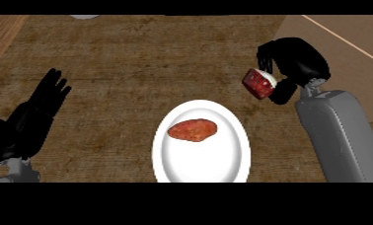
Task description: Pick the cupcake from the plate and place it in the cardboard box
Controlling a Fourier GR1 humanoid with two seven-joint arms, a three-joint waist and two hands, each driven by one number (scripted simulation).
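Note:
My right hand [291,63] is at the right of the head view, above the counter, with its fingers curled round a cupcake [258,82] with a red wrapper and white top, which pokes out at the hand's lower left. A white plate [218,162] lies at the lower middle, left of and below that hand. On the plate rests an orange-brown lumpy food item [192,130]. My left hand [36,113] rests open at the left edge, fingers up. Part of a cardboard box shows in this view.
The brown wooden counter [146,56] fills most of the view. A lighter beige surface [328,31] lies at the top right corner. A small pale object [85,17] peeks in at the top edge.

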